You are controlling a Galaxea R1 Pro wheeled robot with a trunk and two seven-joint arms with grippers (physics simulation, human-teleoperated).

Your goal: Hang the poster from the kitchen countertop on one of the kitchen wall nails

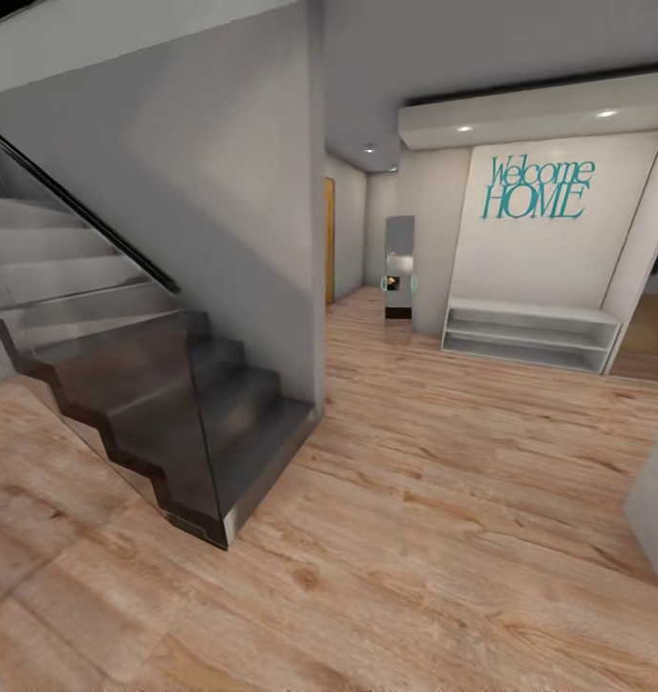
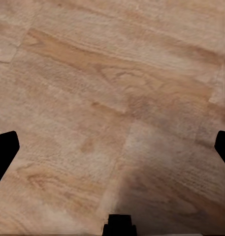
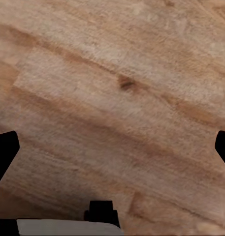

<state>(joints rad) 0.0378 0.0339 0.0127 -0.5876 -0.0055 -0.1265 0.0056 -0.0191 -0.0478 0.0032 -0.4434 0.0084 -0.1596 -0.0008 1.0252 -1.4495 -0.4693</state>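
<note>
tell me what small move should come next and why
Probably keep driving on to look for the kitchen. The head view shows a hallway: dark stairs, a "Welcome HOME" sign, a white bench shelf. Both wrist views show plank floor between wide-apart fingers, holding nothing.

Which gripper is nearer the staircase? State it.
Left, probably: the staircase stands on the robot's left side. The left gripper and right gripper both hang open over plank floor.

Hallway, dark stairs point(image 1: 175, 404), wood floor point(image 1: 444, 538)
</note>
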